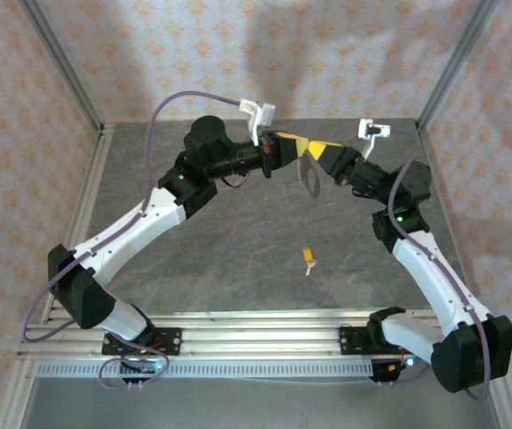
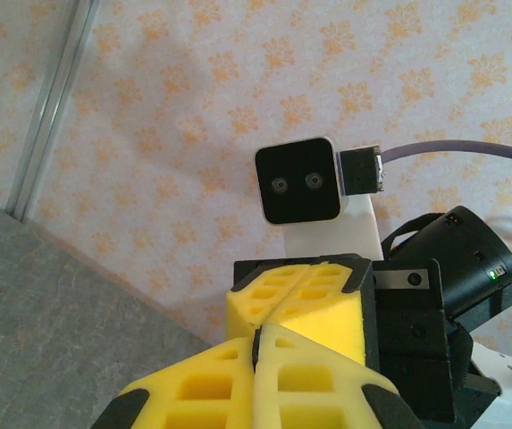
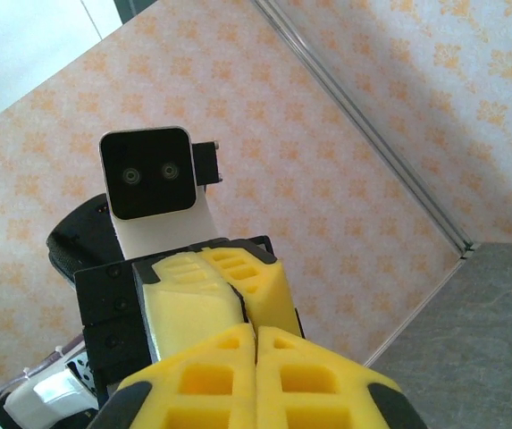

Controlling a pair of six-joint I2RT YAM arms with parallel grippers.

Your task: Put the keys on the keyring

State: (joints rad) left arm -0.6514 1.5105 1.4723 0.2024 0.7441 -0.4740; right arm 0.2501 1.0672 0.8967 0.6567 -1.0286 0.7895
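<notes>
The keyring (image 1: pixel 307 175), a thin pale loop, hangs above the table right where my two grippers meet tip to tip. My left gripper (image 1: pixel 300 149) is shut, and a dark sliver shows between its fingertips (image 2: pixel 257 345), so it pinches the ring's top. Facing it, my right gripper (image 1: pixel 314 154) is also shut, its tips against the left ones; I cannot tell whether it grips the wire too. In the left wrist view the right gripper's fingers (image 2: pixel 300 295) sit just past my own. In the right wrist view the left gripper's fingers (image 3: pixel 211 290) sit beyond the right gripper (image 3: pixel 256 332). One small orange-headed key (image 1: pixel 308 259) lies on the table below.
The grey table (image 1: pixel 238 250) is walled by patterned panels with metal posts (image 1: pixel 68 80) at the corners. The aluminium rail (image 1: pixel 256 335) with both arm bases runs along the near edge.
</notes>
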